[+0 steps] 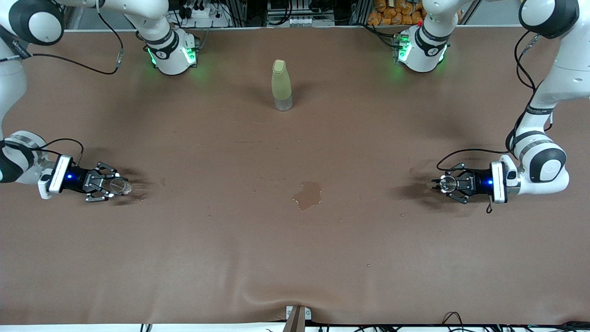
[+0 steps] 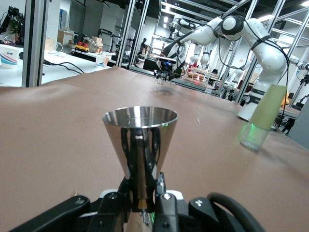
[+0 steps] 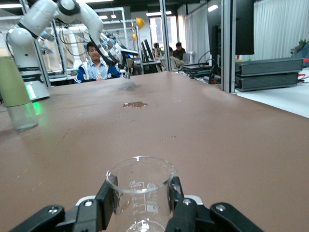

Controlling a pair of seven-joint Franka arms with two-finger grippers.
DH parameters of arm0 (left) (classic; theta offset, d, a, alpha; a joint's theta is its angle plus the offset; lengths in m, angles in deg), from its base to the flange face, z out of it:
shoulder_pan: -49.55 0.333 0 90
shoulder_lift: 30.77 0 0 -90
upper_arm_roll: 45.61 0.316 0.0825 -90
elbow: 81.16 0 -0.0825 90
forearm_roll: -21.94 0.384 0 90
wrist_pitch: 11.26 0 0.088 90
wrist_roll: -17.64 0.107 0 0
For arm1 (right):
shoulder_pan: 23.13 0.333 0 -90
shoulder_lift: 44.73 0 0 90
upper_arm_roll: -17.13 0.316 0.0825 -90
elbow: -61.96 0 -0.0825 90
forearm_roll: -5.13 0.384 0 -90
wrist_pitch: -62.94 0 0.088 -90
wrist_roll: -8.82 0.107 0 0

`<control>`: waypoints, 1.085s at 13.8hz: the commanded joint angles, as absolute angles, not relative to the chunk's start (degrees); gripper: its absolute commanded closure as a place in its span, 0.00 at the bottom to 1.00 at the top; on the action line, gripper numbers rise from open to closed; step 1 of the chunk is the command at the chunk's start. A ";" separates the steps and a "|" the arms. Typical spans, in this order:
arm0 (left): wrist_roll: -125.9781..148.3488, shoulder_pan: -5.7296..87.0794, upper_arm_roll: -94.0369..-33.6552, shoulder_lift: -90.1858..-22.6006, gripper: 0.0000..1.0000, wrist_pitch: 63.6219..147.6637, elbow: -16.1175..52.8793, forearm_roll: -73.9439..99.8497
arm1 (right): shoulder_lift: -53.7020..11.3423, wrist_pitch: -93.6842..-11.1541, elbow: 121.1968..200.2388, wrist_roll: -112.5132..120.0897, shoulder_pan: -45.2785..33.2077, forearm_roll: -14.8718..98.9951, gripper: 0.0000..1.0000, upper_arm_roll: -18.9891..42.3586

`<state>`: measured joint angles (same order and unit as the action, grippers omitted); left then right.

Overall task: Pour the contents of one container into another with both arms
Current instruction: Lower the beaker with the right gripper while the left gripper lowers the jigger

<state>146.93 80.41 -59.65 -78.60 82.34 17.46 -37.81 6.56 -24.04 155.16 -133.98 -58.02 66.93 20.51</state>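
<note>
From the high front camera, the right gripper (image 1: pixel 107 184) sits low over the brown table (image 1: pixel 295 258) at the right arm's end, its black fingers clamped on a clear glass beaker (image 1: pixel 120 186). At the left arm's end the left gripper (image 1: pixel 443 184) is closed around a shiny metal cup (image 1: pixel 447 184). Between them lies a small wet puddle (image 1: pixel 307 194), and nearer the bases stands a pale green bottle (image 1: pixel 281 85) with a clear bottom.

In the left wrist view, the metal cup (image 2: pixel 140 140) is a polished cone flaring upward, pinched at its narrow stem by the left gripper (image 2: pixel 142 205). The tablecloth looks smooth and matte.

In the right wrist view, the right gripper (image 3: pixel 141 205) hugs the beaker (image 3: pixel 141 191), a thin-walled cylinder with printed graduations and a flared lip.
</note>
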 commanded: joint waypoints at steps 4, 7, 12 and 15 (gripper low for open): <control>151.14 81.81 -59.41 -82.18 1.00 81.38 16.40 -35.10 | 10.99 -22.67 151.87 -135.85 -57.41 65.42 0.63 21.97; 152.54 81.89 -58.35 -84.20 1.00 81.38 15.00 -33.52 | 11.95 -22.58 151.26 -135.94 -57.85 65.42 0.48 21.97; 152.55 81.81 -58.35 -84.47 0.94 81.38 14.73 -33.60 | 11.96 -22.58 150.82 -135.94 -58.11 65.77 0.23 21.97; 152.55 81.81 -58.35 -84.82 0.70 81.29 14.29 -33.60 | 10.30 -21.71 149.77 -134.54 -58.99 65.33 0.00 21.97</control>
